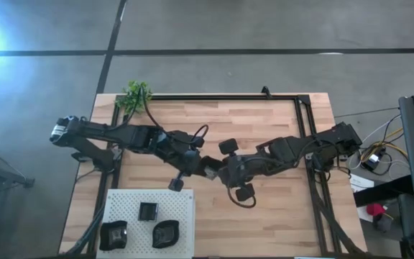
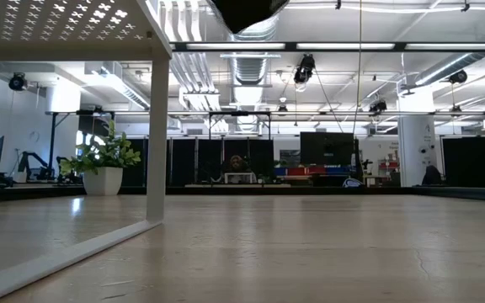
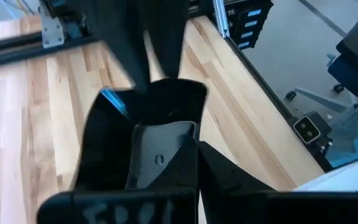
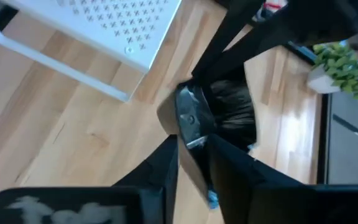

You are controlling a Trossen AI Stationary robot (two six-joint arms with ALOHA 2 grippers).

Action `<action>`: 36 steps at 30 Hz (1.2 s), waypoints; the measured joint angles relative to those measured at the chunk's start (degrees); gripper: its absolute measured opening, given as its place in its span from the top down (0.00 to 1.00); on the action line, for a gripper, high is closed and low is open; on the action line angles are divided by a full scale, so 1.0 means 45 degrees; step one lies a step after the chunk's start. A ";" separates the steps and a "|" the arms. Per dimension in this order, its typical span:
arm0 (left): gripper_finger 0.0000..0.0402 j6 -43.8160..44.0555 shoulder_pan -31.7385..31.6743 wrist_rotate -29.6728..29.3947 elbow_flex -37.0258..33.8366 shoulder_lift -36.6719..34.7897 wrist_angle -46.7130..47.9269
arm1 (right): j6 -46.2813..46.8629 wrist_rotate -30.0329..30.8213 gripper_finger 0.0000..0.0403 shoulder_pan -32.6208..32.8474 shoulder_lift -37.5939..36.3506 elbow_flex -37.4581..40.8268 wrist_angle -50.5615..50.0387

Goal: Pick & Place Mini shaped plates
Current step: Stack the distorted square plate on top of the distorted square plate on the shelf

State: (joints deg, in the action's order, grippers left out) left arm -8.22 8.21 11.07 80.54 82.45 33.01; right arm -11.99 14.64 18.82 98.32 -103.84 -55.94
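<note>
Over the middle of the table my two grippers meet at one small glossy black plate (image 1: pixel 211 168). My left gripper (image 1: pixel 201 165) reaches in from the table's left and my right gripper (image 1: pixel 221 171) from the right. In the left wrist view the plate (image 3: pixel 163 152) lies between my left gripper's fingers. In the right wrist view the plate (image 4: pixel 190 118) stands edge-on between my right gripper's fingers. Three more dark plates (image 1: pixel 147 211), (image 1: pixel 113 235), (image 1: pixel 166 233) rest on the white perforated board (image 1: pixel 182 198). In the low view only a dark shape (image 2: pixel 247 10) hangs at the top. My left gripper pinches the plate's rim across its thickness, coming tilted from the table's left. The plate's far rim (image 3: pixel 169 99) points toward the other arm. It is lifted clear of the table. My right gripper is opening to let go of the plate's rim (image 4: pixel 194 140), coming from the table's right. The plate stands on edge, its hollow face (image 4: pixel 188 112) showing, clear of the table.
The white board stands on legs (image 2: pixel 157 126) at the table's near left corner. A small green plant (image 1: pixel 135 95) sits at the far left corner. Black frame rails (image 1: pixel 221 96) run along the far and side edges. Bare wood (image 1: pixel 264 216) lies near right.
</note>
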 joint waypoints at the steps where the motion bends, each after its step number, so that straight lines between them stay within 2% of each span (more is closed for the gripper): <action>1: 1.00 0.0086 0.0000 -0.0001 0.0090 -0.0032 0.0280 | 0.0000 0.0012 0.76 0.0029 0.0000 -0.0143 -0.0011; 10: 1.00 0.0960 0.0206 -0.0212 0.1619 -0.0613 0.3698 | 0.0790 0.0018 0.66 0.0352 -0.0005 -0.2180 -0.0049; 17: 1.00 0.2466 0.1624 -0.1418 0.2554 -0.1585 0.6877 | 0.2343 0.0012 0.66 0.0350 -0.0024 -0.3116 -0.0180; 26: 1.00 0.5298 0.5470 -0.2823 0.2533 -0.2879 0.7554 | 0.2622 -0.0014 0.70 0.0342 -0.0024 -0.3106 -0.0185; 36: 1.00 0.9754 1.0107 -0.4186 0.2514 -0.2707 0.8851 | 0.4447 -0.0017 0.75 0.0342 -0.0078 -0.3497 -0.0170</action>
State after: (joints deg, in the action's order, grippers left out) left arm 35.67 53.69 -7.77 91.85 70.27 72.84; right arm 8.02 14.57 20.36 97.97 -119.58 -56.71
